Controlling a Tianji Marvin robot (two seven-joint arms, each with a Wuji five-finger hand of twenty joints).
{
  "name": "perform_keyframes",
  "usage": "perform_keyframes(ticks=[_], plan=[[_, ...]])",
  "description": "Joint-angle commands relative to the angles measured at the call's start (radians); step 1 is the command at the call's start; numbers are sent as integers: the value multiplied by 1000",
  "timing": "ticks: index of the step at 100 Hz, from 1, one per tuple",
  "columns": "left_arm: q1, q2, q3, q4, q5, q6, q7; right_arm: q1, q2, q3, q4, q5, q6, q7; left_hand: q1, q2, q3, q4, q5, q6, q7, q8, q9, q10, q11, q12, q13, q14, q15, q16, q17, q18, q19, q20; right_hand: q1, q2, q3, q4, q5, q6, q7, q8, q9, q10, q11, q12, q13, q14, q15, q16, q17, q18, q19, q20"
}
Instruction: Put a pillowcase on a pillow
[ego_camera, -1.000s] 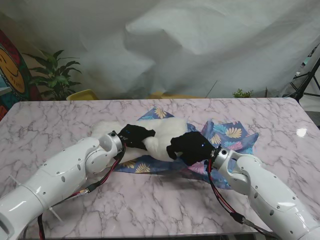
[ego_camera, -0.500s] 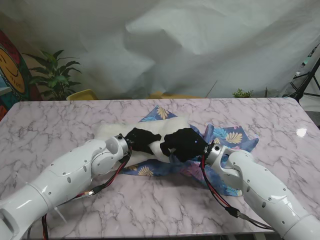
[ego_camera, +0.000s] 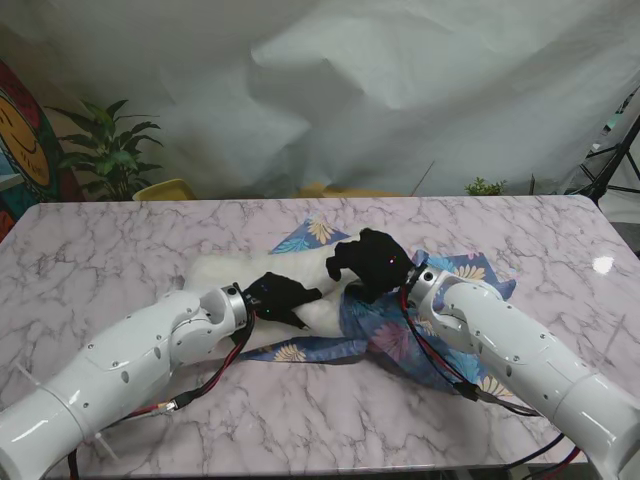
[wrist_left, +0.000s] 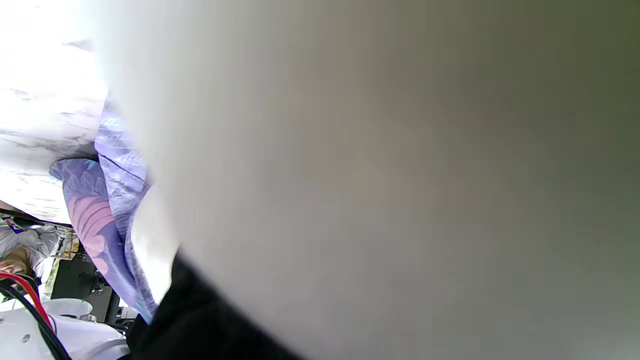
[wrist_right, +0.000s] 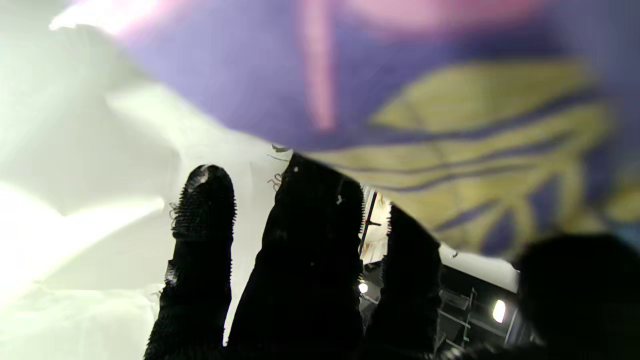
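1. A marble table (ego_camera: 120, 250) fills the stand's view, and my two white arms reach in from the near corners toward its middle. The task's two things lie together there: a white pillow (ego_camera: 235, 268) and a blue pillowcase (ego_camera: 455, 275) printed with leaves.

2. The pillow lies across the middle of the table, its left end bare and uncovered. Its right end meets the pillowcase, which is bunched to the right and runs as a thin strip along the pillow's near edge.

3. My left hand (ego_camera: 283, 298), in a black glove, rests on the pillow's near side, fingers curled down into the stuffing. It seems to grip or pin the pillow. Its wrist camera is almost filled by blurred white pillow (wrist_left: 380, 165), with a fold of pillowcase (wrist_left: 107, 200) beside it.

4. My right hand (ego_camera: 370, 264) is lifted over the pillow's right end, propping up the pillowcase. In its wrist view the fingers (wrist_right: 202, 235) stand straight, the cloth (wrist_right: 450, 115) draped over them and the pale backdrop beyond.

5. My judgement: the job is at an early-to-middle stage. The opening looks started over one end, but most of the pillow is still outside.

6. What remains: draw the case along the whole pillow, then straighten it.
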Motion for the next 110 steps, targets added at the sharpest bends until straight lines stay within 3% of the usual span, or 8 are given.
perform_keyframes(ticks=[1,28,46,58,65,73,79,110], plan=[[15,3,7,9,3,-5,-19,-18,15,42,-35,-9,-19,77,136,126,45,74,7,-76,41,9,75,-19,110,8,25,-40,63,3,-9,-125,85,3,-127,80,-22,117,-65,103,-144,123,-97,19,-64,-42,-98,47,-128,-79,-102,70,-64,-26],[10,0,12,18,-6,3,-21,-242,49,383,-289,22,-208,498,137,128,44,75,6,-76,43,9,73,-21,111,9,21,-40,62,5,-17,-124,82,6,-340,233,-255,102,-256,306,-538,-14,-416,149,-283,-205,-558,224,-335,-311,-448,119,-268,-169],[9,0,12,11,-12,7,-33,-356,62,541,-422,80,-249,714,137,127,43,75,5,-79,43,9,73,-21,111,10,21,-41,63,6,-17,-125,81,8,-290,296,-368,109,-265,320,-630,-33,-482,190,-339,-250,-687,249,-353,-381,-531,82,-310,-253],[6,-1,14,11,-16,7,-37,-401,64,605,-454,87,-240,737,136,130,43,75,5,-79,44,9,72,-23,111,10,20,-42,62,6,-17,-125,81,9,-134,344,-647,147,-247,326,-659,-22,-477,194,-325,-250,-687,230,-322,-391,-524,70,-281,-290],[4,-1,17,14,-18,6,-36,-414,64,626,-448,9,-214,657,136,131,42,75,5,-80,44,9,72,-23,111,11,20,-41,62,6,-18,-125,80,9,-48,288,-603,182,-221,315,-636,-9,-426,182,-309,-243,-633,209,-298,-388,-481,61,-250,-285],[2,-3,22,19,-20,4,-31,-411,65,635,-423,-30,-182,588,137,129,41,74,5,-82,45,10,73,-23,111,11,20,-43,62,6,-21,-125,79,10,-81,211,-212,155,-209,303,-597,-2,-393,165,-297,-231,-603,197,-277,-393,-458,54,-227,-291],[1,-3,25,21,-21,1,-30,-386,63,621,-366,-36,-170,523,137,129,40,74,5,-81,44,9,73,-23,111,11,20,-42,62,7,-20,-126,80,10,-65,190,-67,156,-190,287,-565,1,-357,148,-289,-227,-577,187,-268,-390,-446,53,-219,-288],[-10,-10,47,45,-27,-6,-7,-189,61,429,-97,35,-167,457,137,131,39,75,5,-82,44,9,73,-24,112,12,21,-43,64,8,-18,-126,81,12,24,45,61,150,-308,190,-491,-24,-426,137,-238,-201,-566,138,-229,-373,-420,22,-197,-274]])
